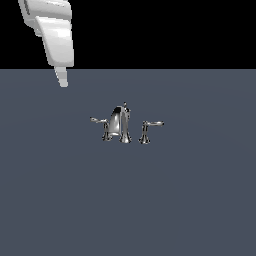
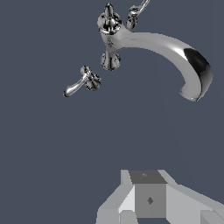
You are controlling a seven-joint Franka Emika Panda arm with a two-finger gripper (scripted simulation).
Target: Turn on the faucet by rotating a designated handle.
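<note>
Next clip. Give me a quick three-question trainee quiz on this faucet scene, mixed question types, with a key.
1. True or false: the gripper is touching the handle.
2. Multiple choice: in the exterior view, the faucet has its spout where? A) between the two levers B) at the exterior view's far left C) at the exterior view's far right
3. Fill in: the twin lever points toward the exterior view's ____.

Key
1. False. The gripper is clear of the whole set, up toward the exterior view's upper left.
2. A
3. right
</note>
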